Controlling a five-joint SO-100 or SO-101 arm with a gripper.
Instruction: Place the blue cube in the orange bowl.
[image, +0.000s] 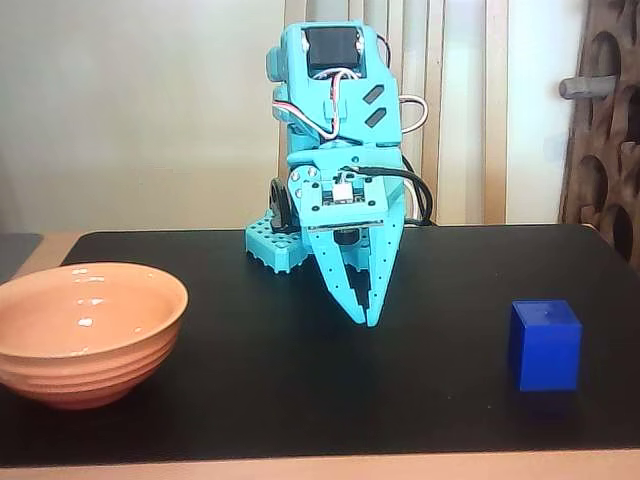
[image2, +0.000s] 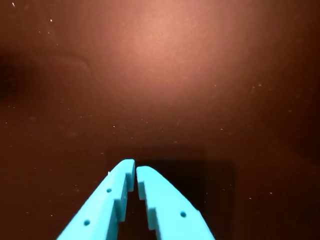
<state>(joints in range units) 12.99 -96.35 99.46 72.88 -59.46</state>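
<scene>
Low frontal view; downward close wrist view.

Two turquoise fingers (image2: 107, 200) of the gripper (image2: 135, 167) reach up from the bottom edge, tips nearly touching with nothing between them. Beneath lies a dim reddish-brown tabletop (image2: 165, 75), speckled with dust.

The turquoise arm (image: 335, 120) folds down over the tabletop's far middle; its gripper (image: 367, 318) points downward, fingertips pressed together, holding nothing.
</scene>
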